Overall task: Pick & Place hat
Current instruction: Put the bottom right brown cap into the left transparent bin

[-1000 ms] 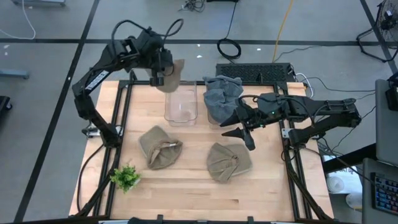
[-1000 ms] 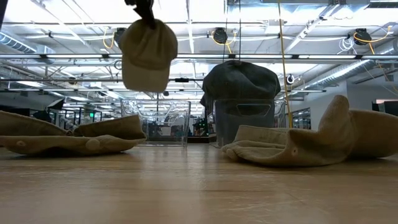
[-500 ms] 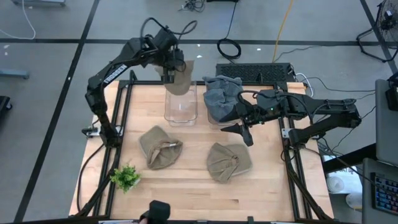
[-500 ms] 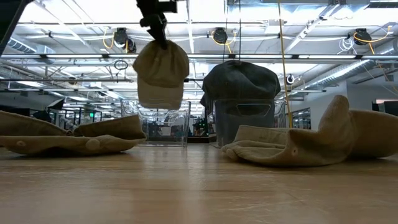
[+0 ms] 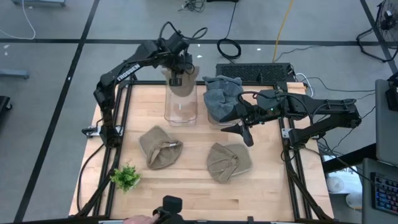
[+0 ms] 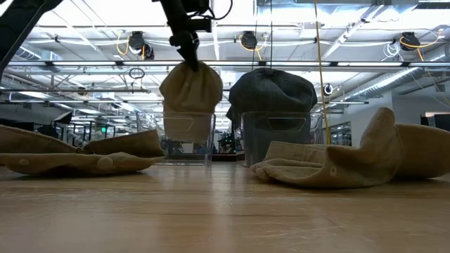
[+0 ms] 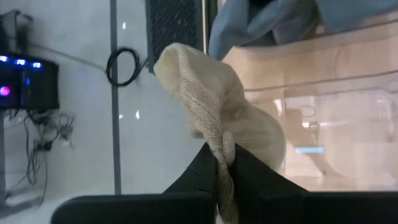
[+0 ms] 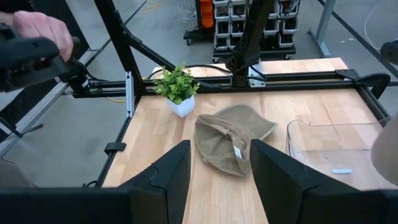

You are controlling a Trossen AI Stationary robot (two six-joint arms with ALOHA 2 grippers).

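Because the left gripper pinches the tan hat by a fold of its cloth, the fingers closed tight on that fold, the hat hangs limp and bunched beneath it, which suits a drop into a narrow opening; it hangs right over the clear bin at the far side of the table, and from the low view its lower part appears to be already inside the bin's walls, so my judgement is that the placing is nearly done and only the release is left. Just beside that bin stands a second clear bin, already stuffed with a grey hat that bulges out over its rim; that suggests one hat goes to each bin. Two more tan hats lie flat on the table nearer the front, one to the left and one to the right, likely waiting their turn; a small green plant sits near the left front corner, out of the way. The right gripper hangs over the table just by the grey hat, fingers spread apart and holding nothing, probably waiting.
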